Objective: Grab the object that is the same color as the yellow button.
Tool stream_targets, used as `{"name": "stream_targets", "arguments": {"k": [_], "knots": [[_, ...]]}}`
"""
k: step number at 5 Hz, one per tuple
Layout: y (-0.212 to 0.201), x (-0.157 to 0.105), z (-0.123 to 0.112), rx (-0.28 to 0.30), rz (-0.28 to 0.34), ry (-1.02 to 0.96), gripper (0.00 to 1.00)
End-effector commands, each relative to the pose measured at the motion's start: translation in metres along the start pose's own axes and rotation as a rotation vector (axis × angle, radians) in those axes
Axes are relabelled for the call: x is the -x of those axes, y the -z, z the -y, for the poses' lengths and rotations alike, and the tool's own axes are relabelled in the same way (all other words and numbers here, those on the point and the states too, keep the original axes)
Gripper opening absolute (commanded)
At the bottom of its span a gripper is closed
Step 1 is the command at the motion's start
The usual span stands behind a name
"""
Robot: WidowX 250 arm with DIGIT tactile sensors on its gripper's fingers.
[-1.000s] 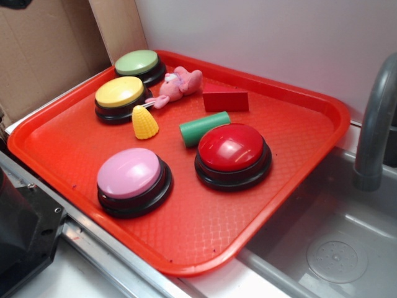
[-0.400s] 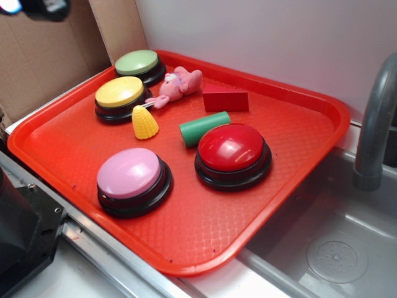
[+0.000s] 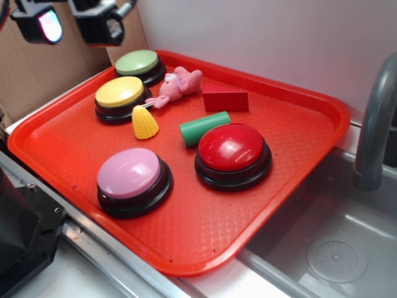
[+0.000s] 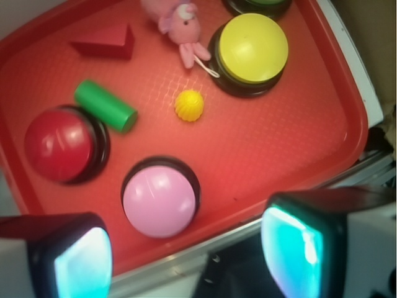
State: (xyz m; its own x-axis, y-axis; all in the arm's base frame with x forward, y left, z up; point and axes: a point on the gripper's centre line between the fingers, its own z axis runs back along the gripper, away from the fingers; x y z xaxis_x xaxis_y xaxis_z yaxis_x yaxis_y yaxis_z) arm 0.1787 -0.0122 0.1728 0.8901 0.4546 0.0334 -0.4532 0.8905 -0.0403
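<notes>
The corn (image 3: 145, 122) is a small yellow cone with bumpy kernels, standing upright on its wide end with the tip up; from the wrist view it shows as a round ribbed yellow knob (image 4: 189, 105). It sits on the tray just in front of the yellow button (image 3: 120, 96), near it but not clearly touching, with the plush (image 3: 176, 85) close behind and the green cylinder (image 3: 204, 128) off to one side.

Everything rests on a red tray (image 3: 291, 161) with a fine diamond texture and a raised rim. The tray lies on a light counter beside a steel sink (image 3: 335, 242) with a grey faucet (image 3: 375, 124). A white wall (image 3: 279, 37) stands behind, and brown cardboard (image 3: 37, 74) at the far left.

Counted, largest first: four round buttons with black bases, one each of red (image 3: 232, 152), pink (image 3: 131, 177), yellow and light green (image 3: 138, 64); one pink plush; one red wedge (image 3: 224, 98); one green cylinder; one corn.

The gripper (image 3: 68, 23) hangs high above the tray's far left corner, well apart from the corn. Its two fingers are spread wide with nothing between them; in the wrist view the pads (image 4: 80, 261) frame the tray's near edge.
</notes>
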Motion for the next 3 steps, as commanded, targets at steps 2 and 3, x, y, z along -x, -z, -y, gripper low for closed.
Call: {"name": "stream_targets", "arguments": {"k": [2, 3], "knots": [[0.084, -0.055, 0.004, -0.037, 0.156, -0.467, 1.00], [0.106, -0.057, 0.002, -0.078, 0.188, -0.480, 1.00]]}}
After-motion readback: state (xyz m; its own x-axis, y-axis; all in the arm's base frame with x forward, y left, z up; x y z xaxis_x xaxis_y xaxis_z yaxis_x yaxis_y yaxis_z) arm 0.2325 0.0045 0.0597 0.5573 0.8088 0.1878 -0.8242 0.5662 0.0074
